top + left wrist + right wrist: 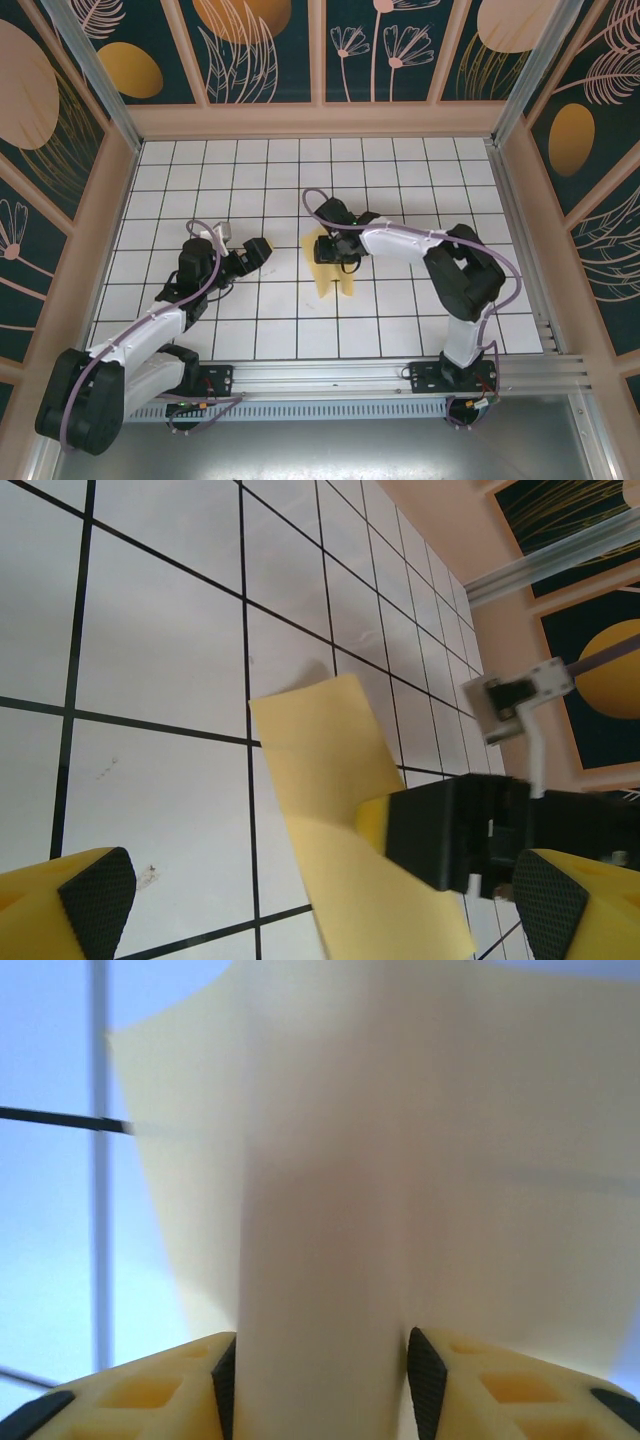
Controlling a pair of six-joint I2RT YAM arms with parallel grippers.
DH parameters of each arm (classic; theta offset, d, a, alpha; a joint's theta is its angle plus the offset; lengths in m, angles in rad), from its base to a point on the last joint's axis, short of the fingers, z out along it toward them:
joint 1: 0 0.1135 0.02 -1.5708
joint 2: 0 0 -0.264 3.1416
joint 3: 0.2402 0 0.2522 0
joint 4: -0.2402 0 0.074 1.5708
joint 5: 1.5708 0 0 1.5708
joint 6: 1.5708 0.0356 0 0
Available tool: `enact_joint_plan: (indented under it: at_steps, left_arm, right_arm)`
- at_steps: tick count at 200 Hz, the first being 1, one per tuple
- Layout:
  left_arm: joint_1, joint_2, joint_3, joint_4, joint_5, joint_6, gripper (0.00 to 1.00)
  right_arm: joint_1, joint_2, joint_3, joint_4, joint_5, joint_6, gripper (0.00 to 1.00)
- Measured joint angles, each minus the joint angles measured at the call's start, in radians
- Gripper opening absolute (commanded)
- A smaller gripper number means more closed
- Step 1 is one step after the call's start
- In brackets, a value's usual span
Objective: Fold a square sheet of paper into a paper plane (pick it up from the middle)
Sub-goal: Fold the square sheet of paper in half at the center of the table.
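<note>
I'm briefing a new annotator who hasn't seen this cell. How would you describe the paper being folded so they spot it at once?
Start at the white tiled table with black grid lines; near its middle, the right arm's end effector reaches leftward. Under it lies the thin yellow-orange sheet of paper. It is the one flat, coloured thing on the white tiles.

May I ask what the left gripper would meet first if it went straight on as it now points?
Most likely the thin yellow-orange paper sheet, lying just ahead of the left gripper, though depth is unclear.
</note>
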Motion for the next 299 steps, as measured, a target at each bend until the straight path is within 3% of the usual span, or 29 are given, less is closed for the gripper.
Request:
enact_joint_plan:
  at_steps: [86, 148, 183, 208, 299]
  left_arm:
    - [0.000, -0.025, 0.000, -0.018, -0.001, 0.000, 0.99]
    - [0.000, -0.023, 0.012, -0.017, 0.011, 0.000, 0.99]
    - [-0.002, 0.000, 0.017, -0.012, 0.030, 0.000, 0.99]
    - [-0.004, 0.045, 0.018, 0.003, 0.066, 0.000, 0.97]
    - [-0.130, 0.338, 0.186, 0.053, 0.123, -0.008, 0.76]
  right_arm:
    - [-0.094, -0.162, -0.124, 0.339, -0.304, 0.182, 0.44]
    - [-0.108, -0.164, -0.428, 0.667, -0.286, 0.486, 0.47]
    - [-0.107, -0.151, -0.465, 0.769, -0.229, 0.579, 0.52]
    - [-0.100, -0.152, -0.464, 0.763, -0.185, 0.588, 0.61]
    - [-0.110, -0.171, -0.463, 0.586, -0.187, 0.484, 0.64]
